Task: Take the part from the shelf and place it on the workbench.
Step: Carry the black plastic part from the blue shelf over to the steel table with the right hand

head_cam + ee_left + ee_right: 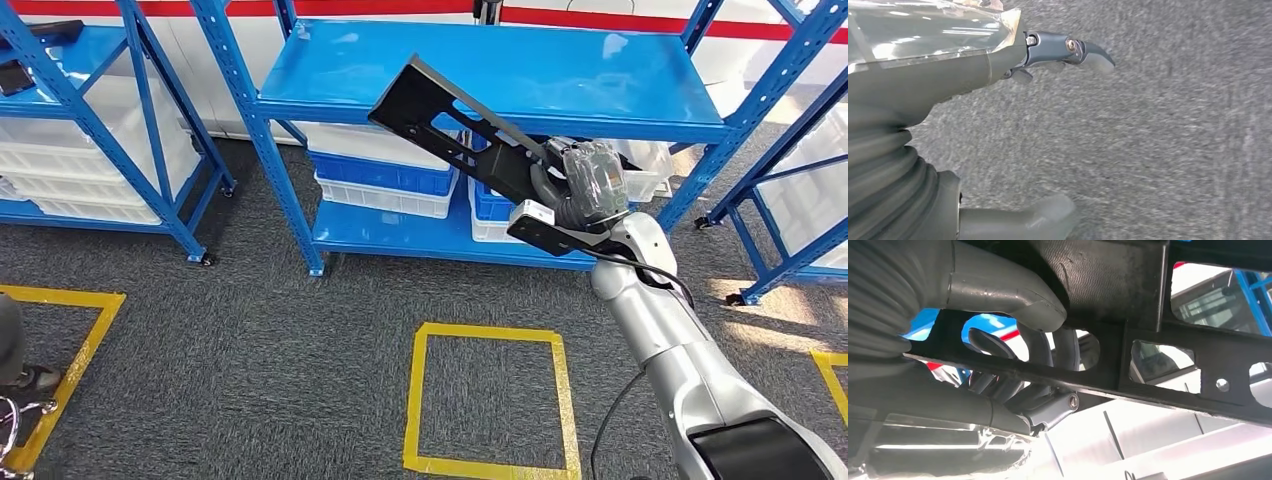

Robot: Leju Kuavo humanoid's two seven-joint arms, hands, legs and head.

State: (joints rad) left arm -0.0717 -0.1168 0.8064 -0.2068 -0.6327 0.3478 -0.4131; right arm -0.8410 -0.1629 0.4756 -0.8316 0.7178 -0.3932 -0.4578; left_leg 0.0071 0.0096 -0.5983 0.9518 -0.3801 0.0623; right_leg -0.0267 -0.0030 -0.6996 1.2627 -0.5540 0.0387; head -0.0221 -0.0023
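Gripping one black part (450,125), right hand (590,185) fingers (1040,347) wrap it; left hand (938,75) fingers spread, holding nothing.

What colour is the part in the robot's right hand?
Black part, best seen in the head view.

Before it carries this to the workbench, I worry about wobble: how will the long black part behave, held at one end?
The black part looks rigid: it juts straight from the right robot hand without sagging. Its cutouts suggest modest weight. Gripped at one end, it may lever and twist.
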